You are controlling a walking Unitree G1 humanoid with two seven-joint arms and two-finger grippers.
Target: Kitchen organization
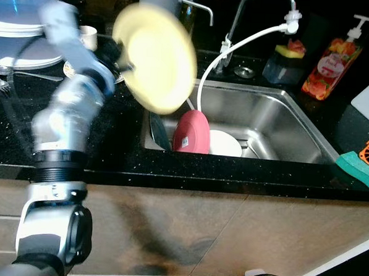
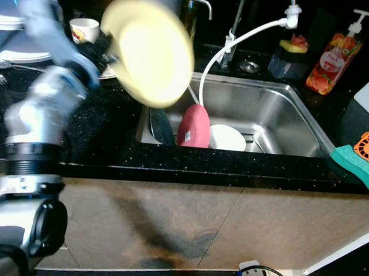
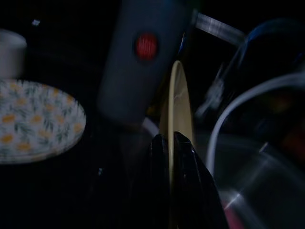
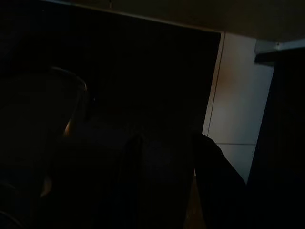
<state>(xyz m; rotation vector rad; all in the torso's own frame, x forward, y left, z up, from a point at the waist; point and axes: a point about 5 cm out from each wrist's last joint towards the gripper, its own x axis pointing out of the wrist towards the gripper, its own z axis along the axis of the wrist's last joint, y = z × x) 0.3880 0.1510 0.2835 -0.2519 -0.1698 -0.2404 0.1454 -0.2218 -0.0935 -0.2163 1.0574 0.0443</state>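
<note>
Blurred left arm (image 2: pixel 47 100) at 9 o'clock, holding yellow plate (image 2: pixel 149 49) above sink (image 2: pixel 284 118) edge; pink bowl (image 2: pixel 193 127) standing inside sink, at 6 o'clock from plate.

Open basin at three o'clock of the sink (image 1: pixel 278 127). Blocked at nine by pink bowl (image 1: pixel 192 132), white bowl (image 1: pixel 224 144), possibly a dark utensil (image 1: pixel 161 132).

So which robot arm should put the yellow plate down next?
Probably the left. Its gripper is clamped on the yellow plate, held up beside the sink. The right arm hangs idle in the dark.
</note>
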